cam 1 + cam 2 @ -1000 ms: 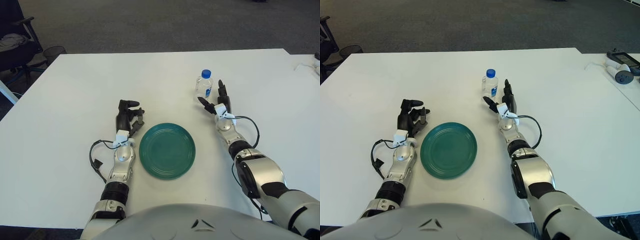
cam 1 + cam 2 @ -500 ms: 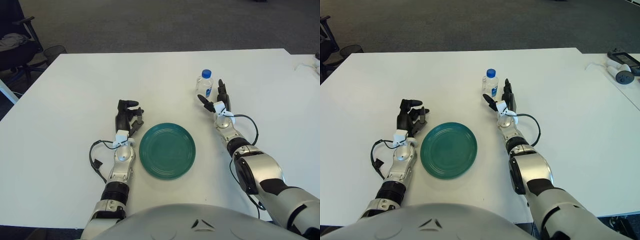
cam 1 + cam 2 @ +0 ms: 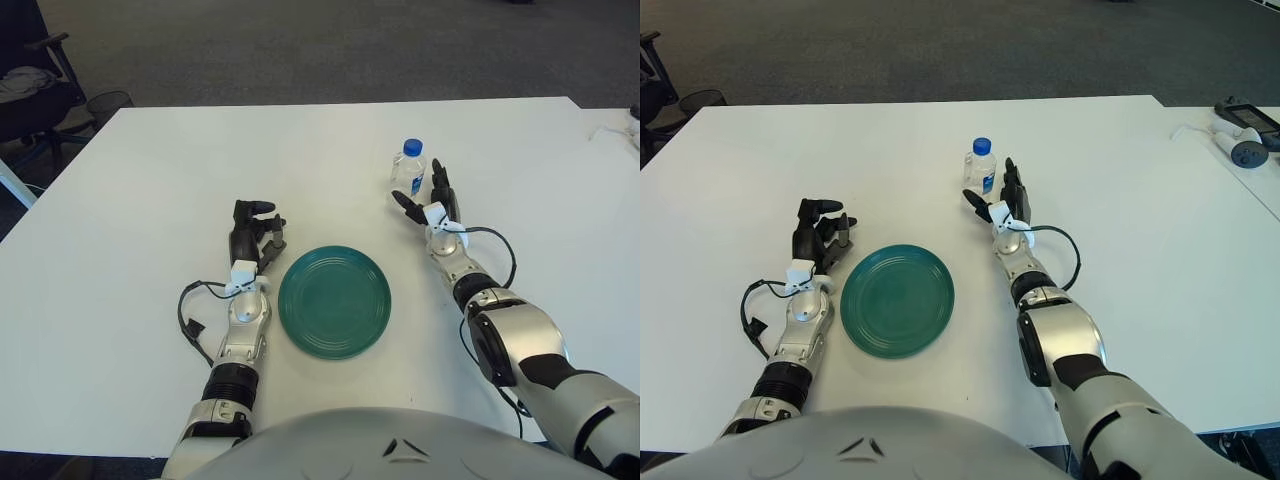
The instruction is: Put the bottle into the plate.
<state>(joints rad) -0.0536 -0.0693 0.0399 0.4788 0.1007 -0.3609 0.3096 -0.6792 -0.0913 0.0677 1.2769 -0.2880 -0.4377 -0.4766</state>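
Green plate (image 3: 334,302) waits while my right hand (image 3: 430,205) reaches the bottle (image 3: 407,168).
Left eye: fingers spread, holding nothing, just beside it. Right eye: my left hand (image 3: 816,236) sits curled beside the plate; next I must grip.

— Can you read anything on the bottle (image 3: 408,166)?

— No. It carries a label with a bluish patch, but no word, brand or number on it can be made out in either eye view.

— What about the plate (image 3: 334,301)?

— Plain green, with no writing or mark on it that I can see.

— The white tags at the wrists of the left hand (image 3: 252,229) and the right hand (image 3: 428,199)?

— Nothing readable on them; they are too small to tell.

— And the worktop (image 3: 150,180), or the devices at its far right edge (image 3: 1240,135)?

— No legible text, sign or number on any of them.
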